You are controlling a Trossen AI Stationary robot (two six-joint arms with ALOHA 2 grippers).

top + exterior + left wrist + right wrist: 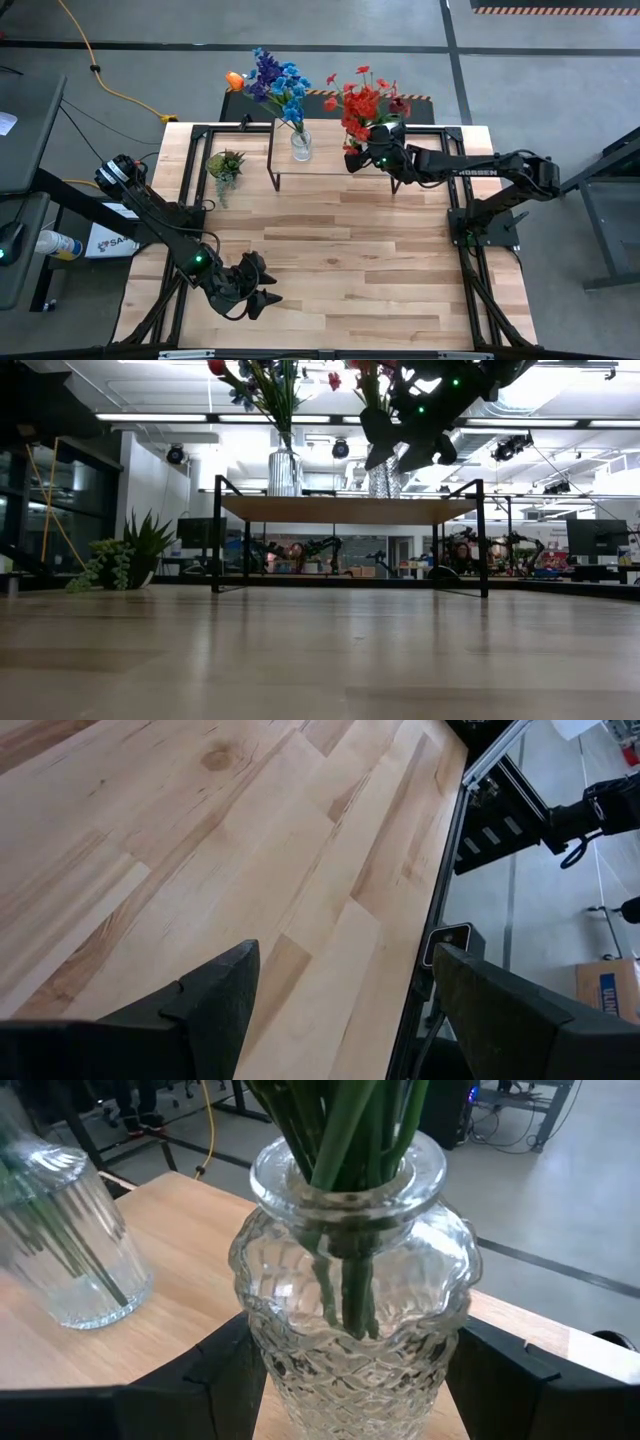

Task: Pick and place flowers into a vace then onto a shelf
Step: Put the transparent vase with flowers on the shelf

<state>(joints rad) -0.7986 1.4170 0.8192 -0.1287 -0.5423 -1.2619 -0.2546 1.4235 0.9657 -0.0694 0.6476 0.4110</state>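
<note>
The right claw stands at the shelf, its two fingers apart on either side of a patterned glass vase; whether they press it cannot be told. The red flowers rise from this vase above the claw. Beside it stands a second vase with blue and purple flowers. The left claw hovers open over the table, well apart.

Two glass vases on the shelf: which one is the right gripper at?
The bulbous patterned glass vase holding red flowers; right gripper straddles it. The ribbed vase with blue-purple flowers stands apart.
</note>
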